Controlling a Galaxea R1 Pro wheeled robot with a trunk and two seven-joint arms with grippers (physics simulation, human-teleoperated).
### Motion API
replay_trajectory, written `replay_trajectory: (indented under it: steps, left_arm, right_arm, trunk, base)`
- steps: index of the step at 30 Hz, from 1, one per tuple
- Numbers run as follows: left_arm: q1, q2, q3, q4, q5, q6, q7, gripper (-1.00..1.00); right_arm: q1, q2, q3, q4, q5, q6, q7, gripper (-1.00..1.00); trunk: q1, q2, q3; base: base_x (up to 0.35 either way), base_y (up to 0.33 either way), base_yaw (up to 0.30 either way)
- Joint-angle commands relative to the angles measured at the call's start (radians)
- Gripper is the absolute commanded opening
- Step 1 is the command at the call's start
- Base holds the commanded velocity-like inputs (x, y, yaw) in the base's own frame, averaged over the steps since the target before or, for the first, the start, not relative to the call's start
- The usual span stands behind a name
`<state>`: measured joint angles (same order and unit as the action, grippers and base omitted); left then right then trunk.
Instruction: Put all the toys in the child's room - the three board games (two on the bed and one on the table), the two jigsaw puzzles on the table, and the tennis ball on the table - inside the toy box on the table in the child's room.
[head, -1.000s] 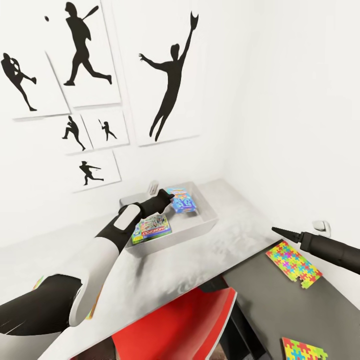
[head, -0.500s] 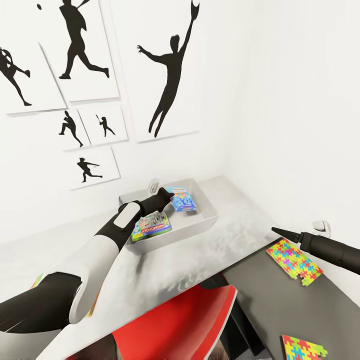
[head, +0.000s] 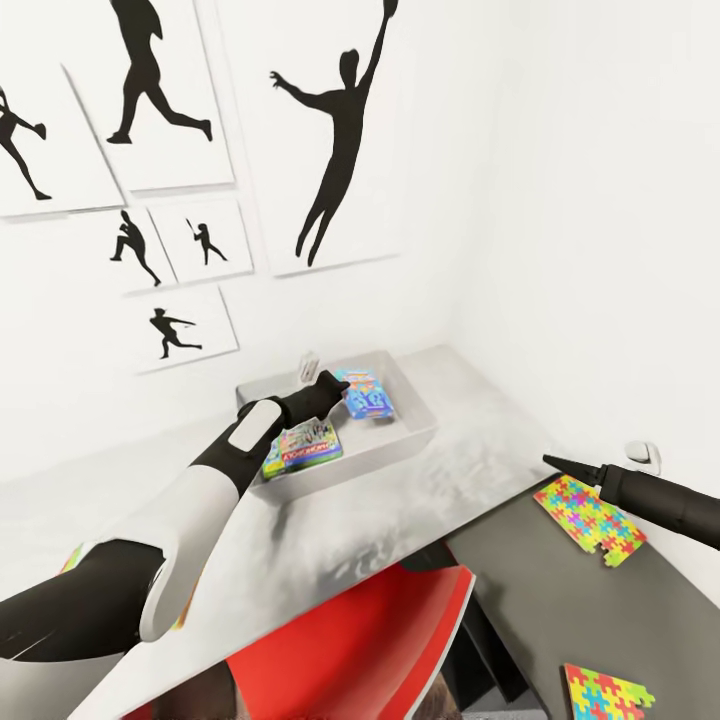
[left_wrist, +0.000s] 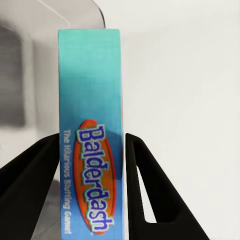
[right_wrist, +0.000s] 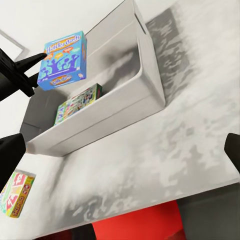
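We see the left gripper clenched on the blue board game, held above the toy box, right gripper state unclear.

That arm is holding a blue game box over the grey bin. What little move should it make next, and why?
Probably lower it slightly and open the left hand. Its fingers are shut on the edge of the blue Balderdash box, which hangs above the open part of the toy box, beside the Monopoly box already lying inside. Nothing appears to sit beneath it, so letting go should land it in the bin.
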<state>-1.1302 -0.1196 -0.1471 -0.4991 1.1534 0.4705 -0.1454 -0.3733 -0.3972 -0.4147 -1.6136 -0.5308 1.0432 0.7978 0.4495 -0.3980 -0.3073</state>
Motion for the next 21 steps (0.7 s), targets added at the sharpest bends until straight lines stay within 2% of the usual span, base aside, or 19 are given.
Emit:
replay_trajectory:
  steps: [1, 21]
  left_arm:
    - [-0.001, 0.000, -0.001, 0.001, 0.003, 0.002, -0.002, -1.00]
    - [-0.003, -0.002, -0.002, 0.001, 0.003, 0.002, -0.002, -1.00]
  right_arm:
    - [-0.001, 0.000, -0.001, 0.000, 0.005, 0.004, 0.007, 1.00]
    - [-0.001, 0.000, -0.001, 0.000, 0.005, 0.004, 0.007, 1.00]
  trunk:
    - [0.001, -0.002, -0.003]
    - [0.001, -0.002, -0.036]
  base:
    - [0.000, 0.000, 0.000]
    - [0.000, 0.000, 0.000]
